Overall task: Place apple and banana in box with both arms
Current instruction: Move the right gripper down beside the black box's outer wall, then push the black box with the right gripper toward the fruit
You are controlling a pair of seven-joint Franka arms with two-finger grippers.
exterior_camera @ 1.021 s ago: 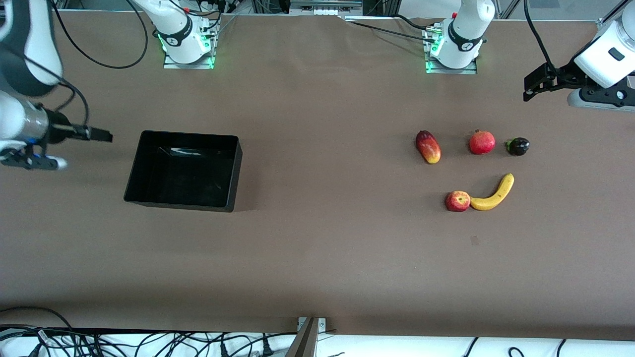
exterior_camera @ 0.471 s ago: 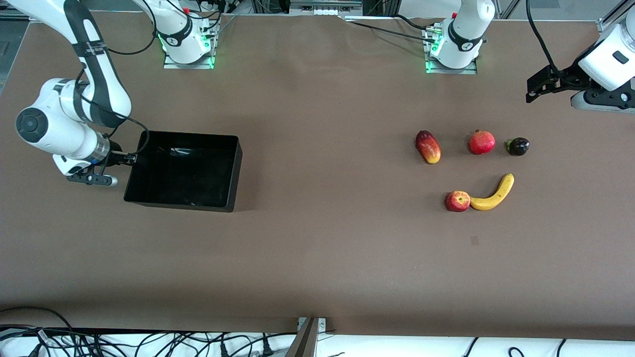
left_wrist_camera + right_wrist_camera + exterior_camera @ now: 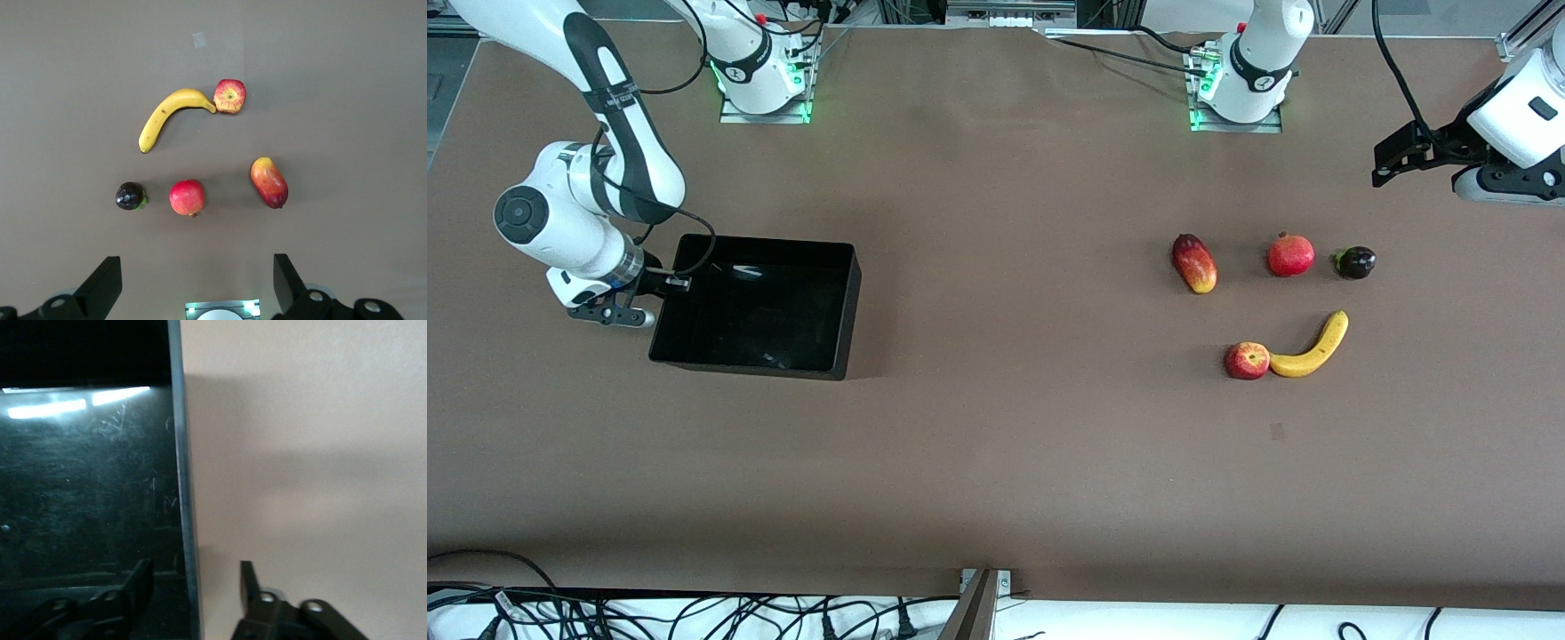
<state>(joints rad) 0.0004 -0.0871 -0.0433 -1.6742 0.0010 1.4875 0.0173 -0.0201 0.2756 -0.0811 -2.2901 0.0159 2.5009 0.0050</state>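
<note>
Brown matte tabletop (image 3: pixel 996 462) spreads wide under 2 white jointed arms whose bases stand along its top edge. Largest on it is the rectangular glossy black open-top plastic box (image 3: pixel 848 307), empty, toward the right arm's end. The right gripper (image 3: pixel 669 283) sits at the box's end wall, and the right wrist view shows its fingers (image 3: pixel 248 583) spread with that thin wall (image 3: pixel 183 520) between them, 1 finger inside and 1 outside, not pinching. The left gripper (image 3: pixel 1387 163) hangs high over the left arm's end of the table, fingers (image 3: pixel 103 287) spread wide and empty, looking down on 5 fruits. The curved all-yellow banana (image 3: pixel 1312 347) and the small round red apple with yellowish patches (image 3: pixel 1247 361) lie touching, nearer the front camera than a row of 3: an elongated red-yellow mango (image 3: pixel 1194 263), a round red pomegranate (image 3: pixel 1291 255) and a small dark round fruit with a green stem (image 3: pixel 1355 263). Box and task fruits are well apart. The step in hand looks like gripping the box wall; to do it well, the right gripper should seat the wall deep between the fingers, centred, then close squarely so the box drags without twisting, while the left descends on 1 fruit without nudging its neighbour
</note>
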